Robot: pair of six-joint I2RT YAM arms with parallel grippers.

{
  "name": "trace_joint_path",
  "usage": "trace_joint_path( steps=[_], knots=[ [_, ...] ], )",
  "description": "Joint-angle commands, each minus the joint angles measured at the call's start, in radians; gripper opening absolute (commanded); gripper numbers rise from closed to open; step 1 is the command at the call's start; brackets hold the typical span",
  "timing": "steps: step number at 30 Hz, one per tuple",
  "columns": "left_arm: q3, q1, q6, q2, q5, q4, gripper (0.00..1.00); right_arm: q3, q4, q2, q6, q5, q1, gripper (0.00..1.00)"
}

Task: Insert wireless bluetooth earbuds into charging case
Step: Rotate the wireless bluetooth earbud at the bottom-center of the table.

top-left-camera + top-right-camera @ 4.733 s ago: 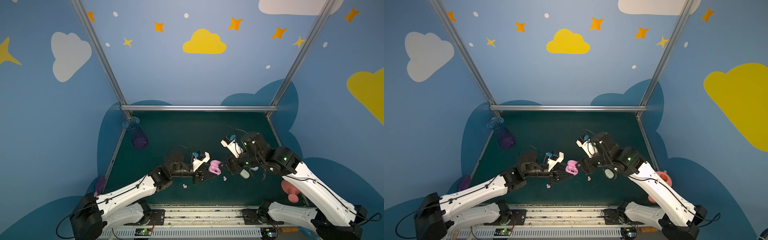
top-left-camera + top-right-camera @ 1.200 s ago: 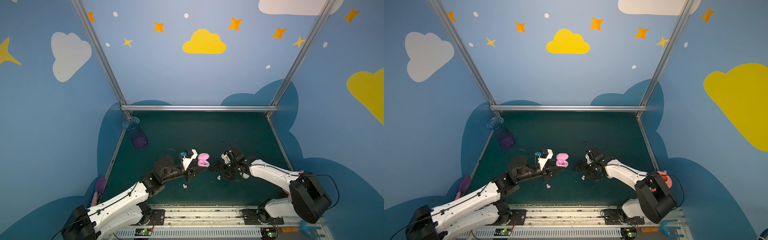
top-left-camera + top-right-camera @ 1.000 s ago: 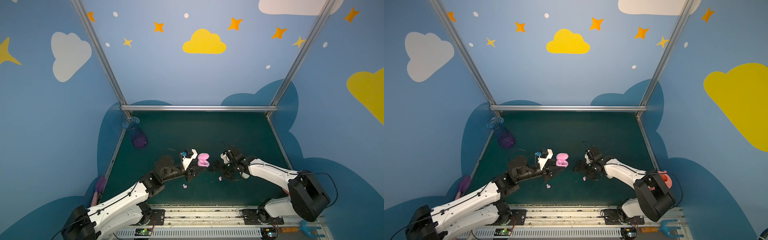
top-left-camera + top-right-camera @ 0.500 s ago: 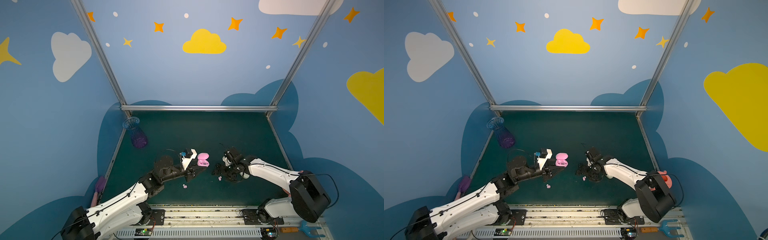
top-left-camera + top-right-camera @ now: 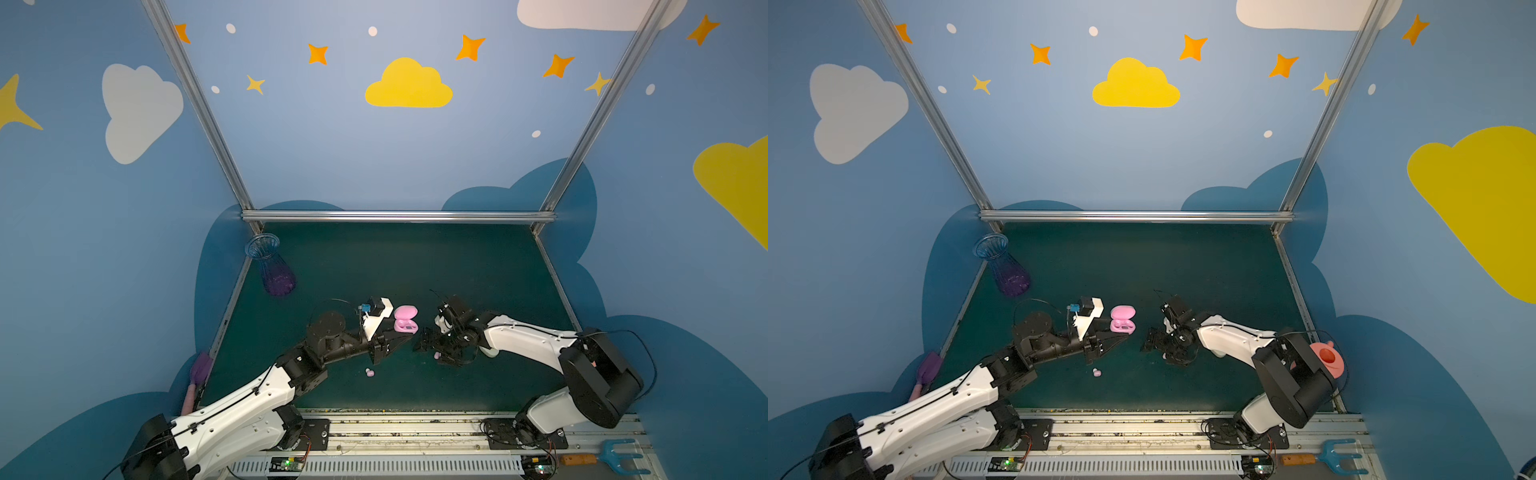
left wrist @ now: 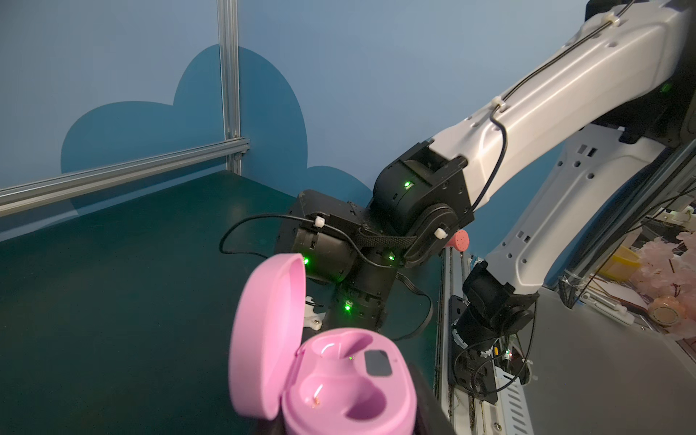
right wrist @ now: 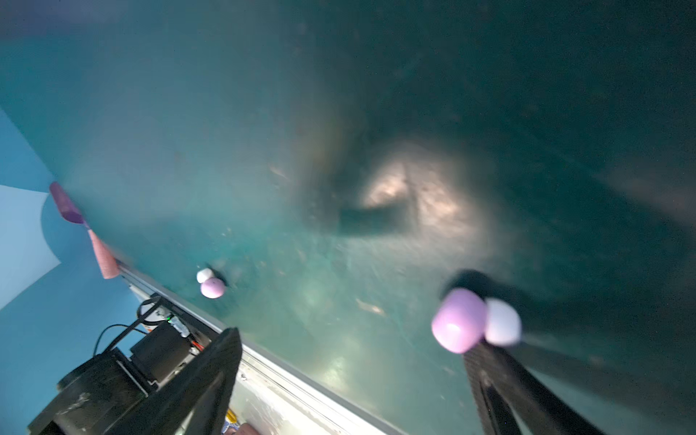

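In both top views the left arm is seen stretched low from its base at the near left toward the middle of the green mat, forearm nearly level. The left gripper is clamped on the pink charging case, whose lid is open. The right arm is folded at the elbow, its forearm laid low across the mat and its wrist bent downward. The right gripper is poised over a pink earbud. A second pink earbud is seen on the mat near the left gripper, apart from it.

In the left wrist view the case is shown close up, lid tipped up and both sockets exposed. Dark fingers are glimpsed at its sides.

In the right wrist view the jaws are shown wide apart. The pink earbud is seen lying at the tip of one finger; whether it is touched cannot be told. The second pink earbud is seen farther off, by the front rail.
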Motion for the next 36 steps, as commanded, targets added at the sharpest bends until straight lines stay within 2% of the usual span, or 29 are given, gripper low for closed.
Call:
trace_joint_path(
  steps=[1, 10, 16, 21, 29, 36],
  knots=[
    [0.0, 0.002, -0.004, -0.013, -0.007, 0.006, 0.11, 0.037, 0.068, 0.027, 0.035, -0.013, 0.011, 0.94],
    [0.004, 0.003, 0.0, -0.019, -0.012, -0.003, 0.11, 0.078, 0.077, 0.046, 0.045, -0.009, 0.012, 0.94],
    [0.003, 0.002, 0.002, -0.026, -0.017, -0.008, 0.11, 0.092, -0.071, -0.05, -0.001, 0.014, 0.005, 0.94],
    [0.005, 0.003, -0.006, -0.028, -0.014, -0.012, 0.11, 0.09, -0.159, -0.087, -0.086, 0.043, -0.04, 0.94],
    [-0.01, 0.003, -0.032, -0.065, -0.017, -0.031, 0.11, 0.124, -0.183, 0.017, -0.232, 0.044, -0.067, 0.94],
    [-0.038, 0.003, -0.047, -0.113, -0.036, -0.044, 0.11, 0.143, -0.122, 0.078, -0.255, 0.026, -0.053, 0.94]
  ],
)
